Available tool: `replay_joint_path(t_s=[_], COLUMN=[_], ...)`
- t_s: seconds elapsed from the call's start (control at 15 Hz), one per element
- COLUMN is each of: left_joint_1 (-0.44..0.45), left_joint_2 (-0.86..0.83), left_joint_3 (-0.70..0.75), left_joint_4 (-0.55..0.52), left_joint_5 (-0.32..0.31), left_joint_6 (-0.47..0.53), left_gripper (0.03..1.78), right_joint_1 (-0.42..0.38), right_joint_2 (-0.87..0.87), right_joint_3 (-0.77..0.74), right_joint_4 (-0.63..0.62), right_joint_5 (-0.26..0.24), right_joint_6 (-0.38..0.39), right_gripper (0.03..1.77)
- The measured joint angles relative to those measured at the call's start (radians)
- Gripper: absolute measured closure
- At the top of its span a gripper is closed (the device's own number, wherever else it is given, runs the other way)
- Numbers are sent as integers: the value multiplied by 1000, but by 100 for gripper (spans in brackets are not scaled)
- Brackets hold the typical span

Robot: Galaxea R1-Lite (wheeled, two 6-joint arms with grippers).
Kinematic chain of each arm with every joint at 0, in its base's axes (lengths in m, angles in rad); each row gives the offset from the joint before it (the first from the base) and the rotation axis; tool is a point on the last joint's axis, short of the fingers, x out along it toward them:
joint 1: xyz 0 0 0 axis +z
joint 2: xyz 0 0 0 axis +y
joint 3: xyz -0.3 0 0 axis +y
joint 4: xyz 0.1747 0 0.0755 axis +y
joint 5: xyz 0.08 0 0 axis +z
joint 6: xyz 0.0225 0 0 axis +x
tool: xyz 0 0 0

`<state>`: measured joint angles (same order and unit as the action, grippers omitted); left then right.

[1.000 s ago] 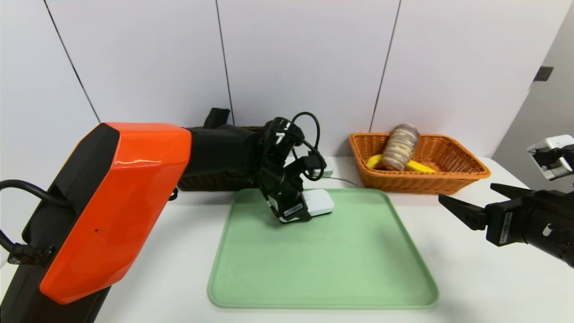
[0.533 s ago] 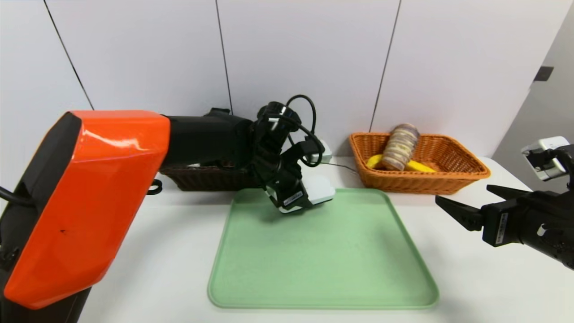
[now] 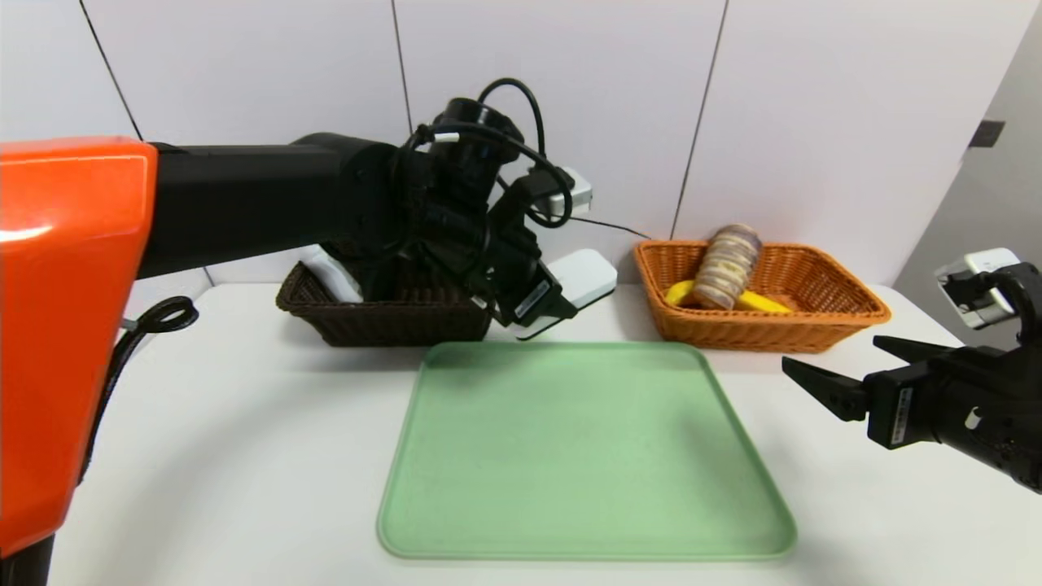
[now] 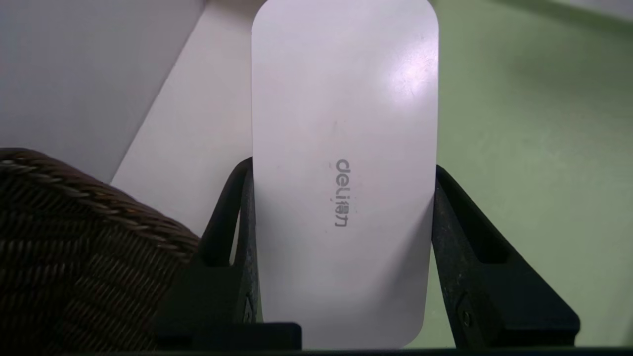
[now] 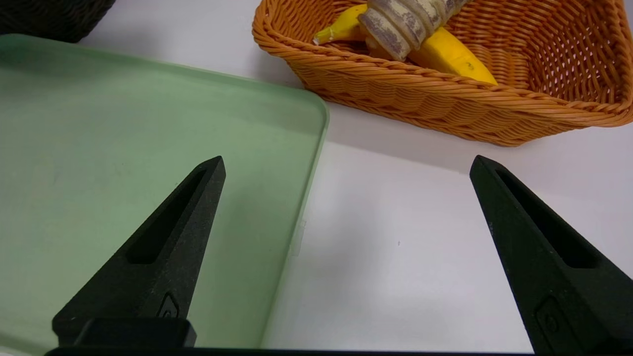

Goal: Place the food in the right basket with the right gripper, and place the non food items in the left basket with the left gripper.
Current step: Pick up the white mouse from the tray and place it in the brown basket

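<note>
Above the white table [image 3: 244, 423], the left gripper [image 3: 544, 303] is clamping the white device [image 3: 580, 277] edgewise (for a secure carry) beside the left basket [image 3: 383, 321]; the right gripper [image 3: 838, 368] is idling agape.

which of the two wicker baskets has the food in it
The orange basket, on the robot's right beside the green tray. It holds the banana and the striped bread loaf. The dark brown basket sits behind the left arm.

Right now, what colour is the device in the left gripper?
White, grey logo; the device shows best in the left wrist view.
</note>
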<state>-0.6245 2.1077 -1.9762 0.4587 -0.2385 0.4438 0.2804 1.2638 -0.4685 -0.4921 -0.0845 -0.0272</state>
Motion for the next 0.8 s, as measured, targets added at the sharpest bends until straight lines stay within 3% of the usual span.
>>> replay_joint_path(t_s=[0.13, 0.33, 0.47, 0.67, 0.8], left_joint_1=[0, 8, 51, 117, 154], left_joint_2=[-19, -20, -19, -17, -18], left_joint_3=[0, 0, 0, 2, 17], left_joint_4=[-80, -271, -336, -366, -368], left_joint_5=[93, 336, 474, 572, 577], left_joint_6=[-79, -221, -245, -265, -308], left_gripper=[83, 83, 83, 83, 83], right_joint_1=[0, 0, 0, 0, 0], right_joint_2=[0, 0, 0, -1, -1], right_joint_3=[0, -6, -7, -8, -7], right_joint_4=[0, 0, 1, 1, 1], right_joint_5=[0, -1, -1, -2, -4], right_joint_6=[-5, -10, -20, -35, -62], right_gripper=[9, 9, 9, 9, 9])
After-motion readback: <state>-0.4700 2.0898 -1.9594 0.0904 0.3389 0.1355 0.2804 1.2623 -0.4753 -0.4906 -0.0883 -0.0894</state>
